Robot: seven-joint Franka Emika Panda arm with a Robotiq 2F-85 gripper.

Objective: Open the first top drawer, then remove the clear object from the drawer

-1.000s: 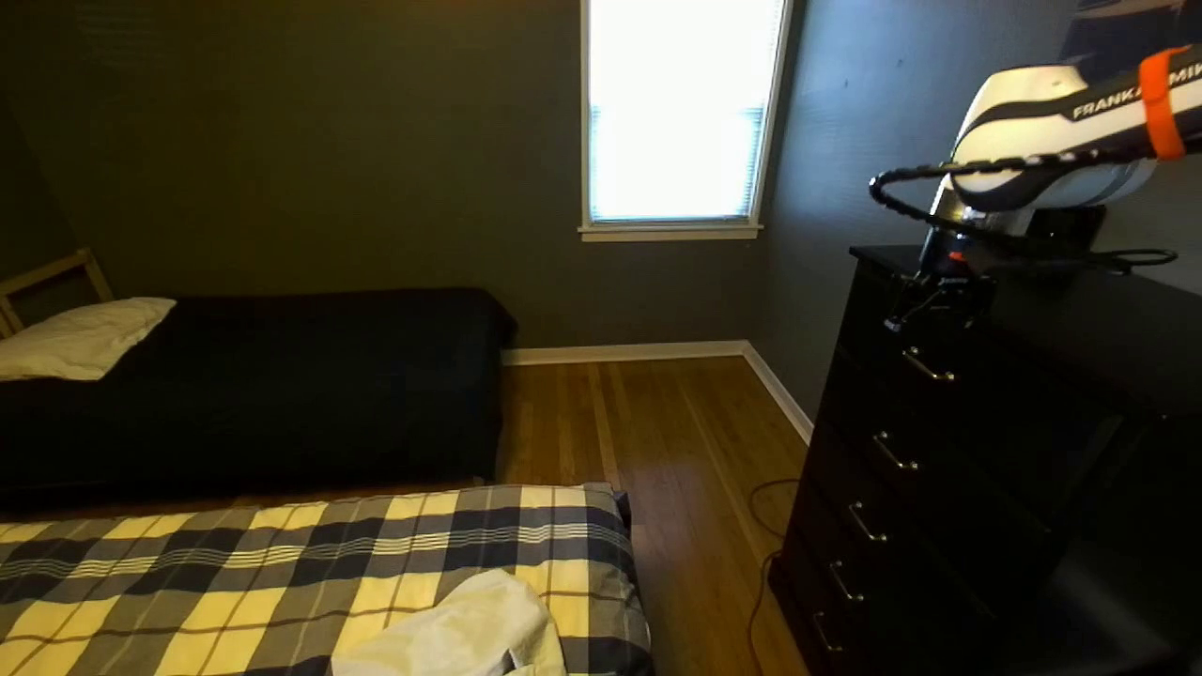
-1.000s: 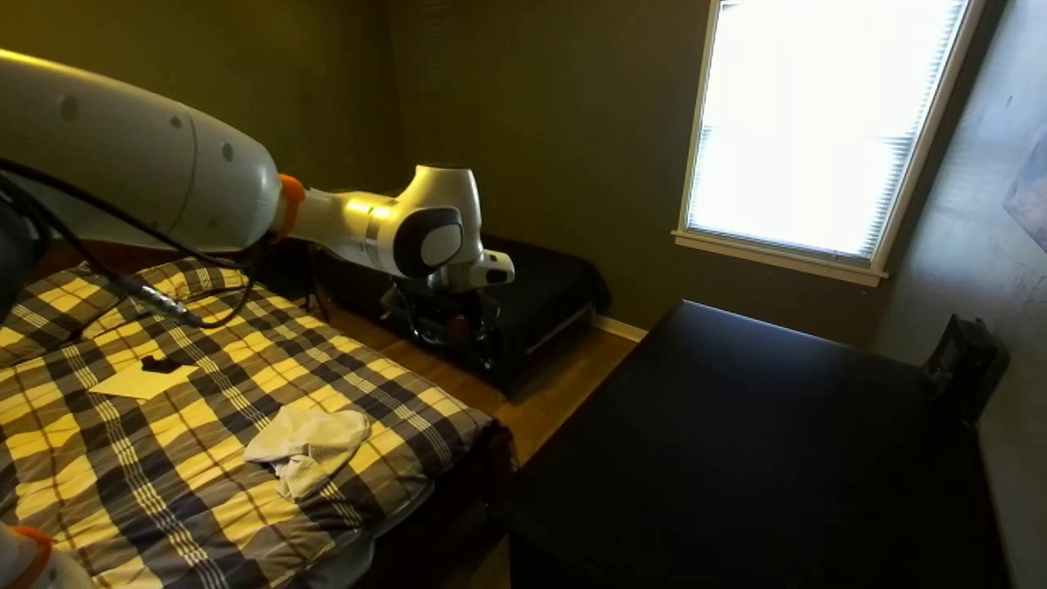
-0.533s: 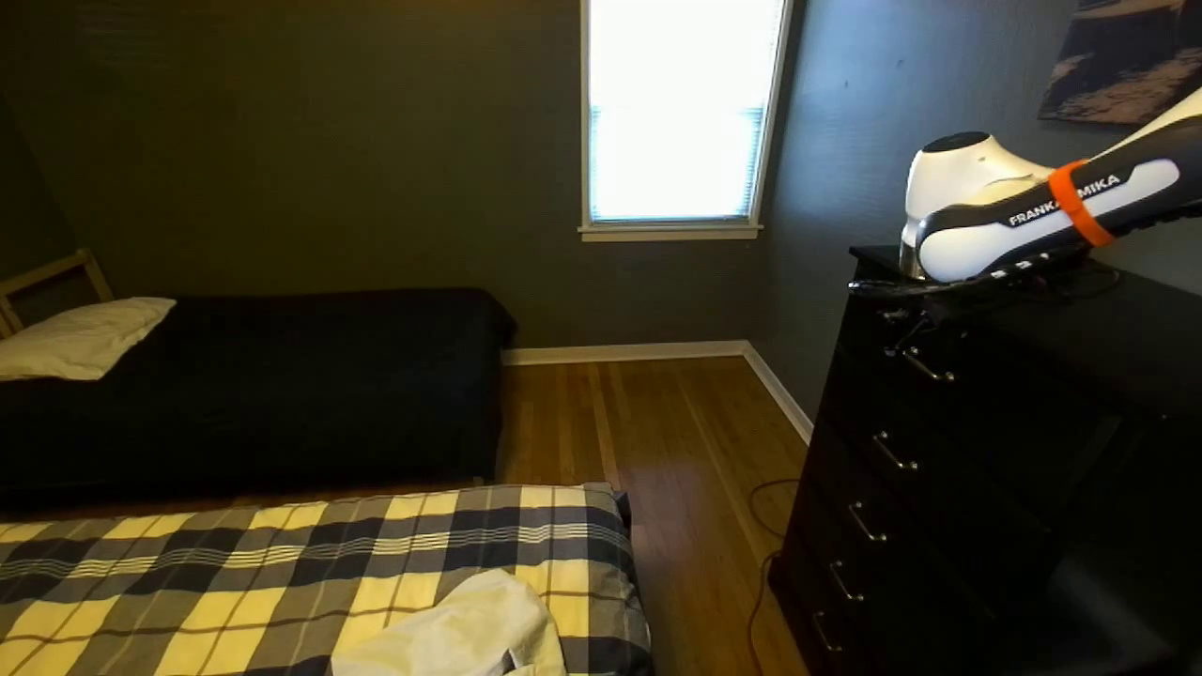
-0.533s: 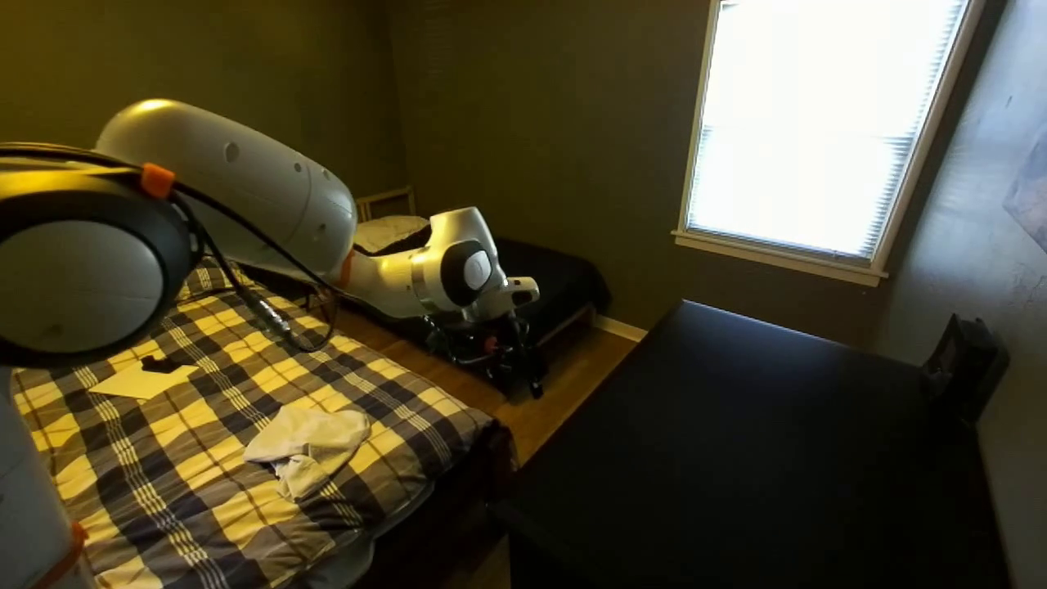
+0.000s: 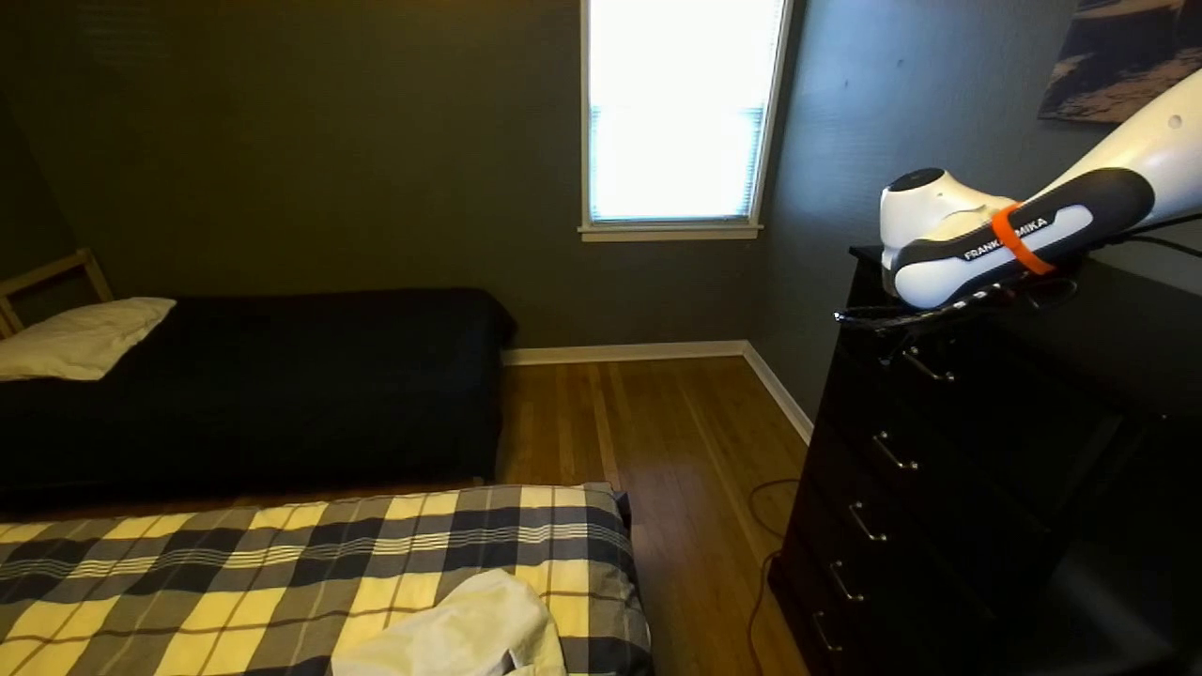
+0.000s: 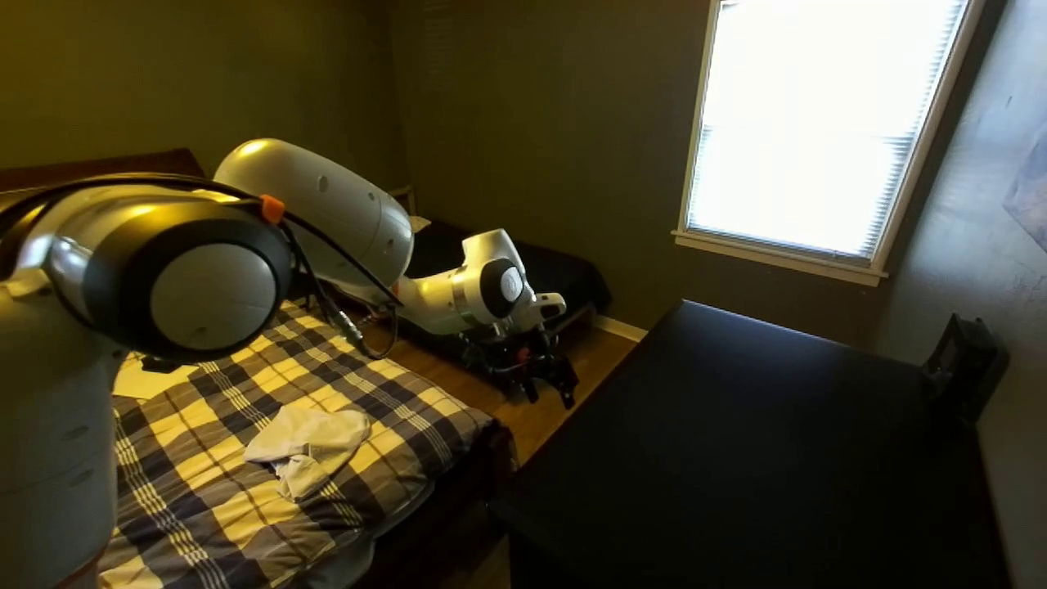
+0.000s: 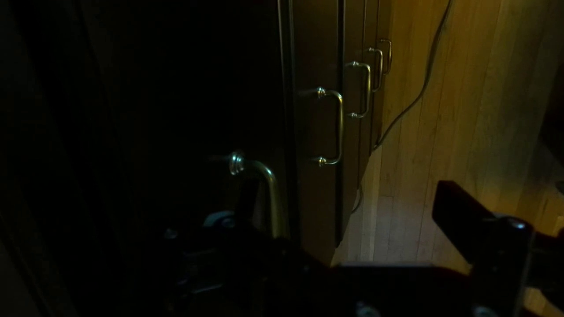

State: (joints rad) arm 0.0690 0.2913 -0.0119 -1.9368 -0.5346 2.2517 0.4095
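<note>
while top drawer [image 5: 995, 404] sits seemingly closed high in dresser [image 6: 736, 442], its smooth black front faces outward, long axis level. handle [image 7: 274, 193]: curved metal bar, ringed collar, along same axis. jaws apart, one side near handle; cannot tell if touching. white arm [image 5: 1071, 211], looped black cable [image 5: 883, 322] partly hide drawer. matching drawers [image 7: 313, 202] below; beyond, plank floor [image 7: 410, 211], plaid bed [image 5: 216, 582], pale cloth [image 5: 460, 629].

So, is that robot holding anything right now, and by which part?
Nothing is held: the jaws stand wide open in the wrist view. One is close by the top drawer's handle; whether it touches is too dark to tell.
</note>
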